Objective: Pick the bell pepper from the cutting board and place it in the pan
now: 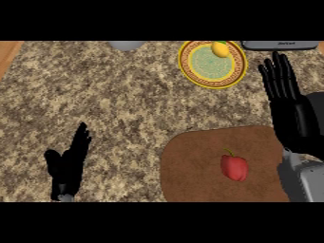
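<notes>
Just one bell pepper (234,167) on one cutting board (192,166), left hand (70,163), right hand (287,95), both straight-fingered, empty.

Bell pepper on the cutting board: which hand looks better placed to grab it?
Probably the right hand: it is open by the right edge of the cutting board, nearer the bell pepper. The left hand stands farther off, left of the board.

Granite counter (87,95): board (192,163), plate (185,61), perhaps bowl (126,45).
</notes>
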Motion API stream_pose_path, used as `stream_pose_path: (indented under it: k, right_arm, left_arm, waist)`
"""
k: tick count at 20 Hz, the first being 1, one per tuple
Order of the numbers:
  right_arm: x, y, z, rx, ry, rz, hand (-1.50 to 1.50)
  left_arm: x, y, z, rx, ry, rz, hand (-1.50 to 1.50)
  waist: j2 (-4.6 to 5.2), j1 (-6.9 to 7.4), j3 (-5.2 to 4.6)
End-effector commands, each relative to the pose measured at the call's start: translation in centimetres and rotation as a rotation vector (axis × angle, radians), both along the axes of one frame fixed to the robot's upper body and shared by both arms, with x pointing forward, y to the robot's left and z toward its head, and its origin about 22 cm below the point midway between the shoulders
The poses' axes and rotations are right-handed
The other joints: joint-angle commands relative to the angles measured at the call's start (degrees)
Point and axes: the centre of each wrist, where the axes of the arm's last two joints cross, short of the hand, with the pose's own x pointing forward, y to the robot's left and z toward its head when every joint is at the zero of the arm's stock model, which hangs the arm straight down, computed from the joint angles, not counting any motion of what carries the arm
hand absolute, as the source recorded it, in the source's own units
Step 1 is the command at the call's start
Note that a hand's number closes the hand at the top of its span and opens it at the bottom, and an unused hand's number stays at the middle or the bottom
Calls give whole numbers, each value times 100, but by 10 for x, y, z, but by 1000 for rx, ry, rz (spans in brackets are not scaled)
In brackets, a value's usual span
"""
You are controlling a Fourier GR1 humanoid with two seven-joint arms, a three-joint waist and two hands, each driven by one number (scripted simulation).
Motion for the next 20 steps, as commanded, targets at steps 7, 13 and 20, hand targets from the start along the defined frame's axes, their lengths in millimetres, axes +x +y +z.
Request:
stream_pose_path:
  k: [7, 13, 20]
  right_arm:
    - [-34, -127, -49, -719, 530, -531, -150]
    - [-69, -88, -81, -684, 478, -901, -150]
    - [-99, -30, -66, -933, 727, -769, -150]
  left_arm:
    - [35, 18, 56, 210, -210, -194, 0]
    - [44, 28, 89, 219, -198, -331, 0]
    - [54, 25, 89, 228, -195, -348, 0]
  waist:
    - [192, -422, -364]
    - [-53, -193, -162]
    - [-12, -115, -188]
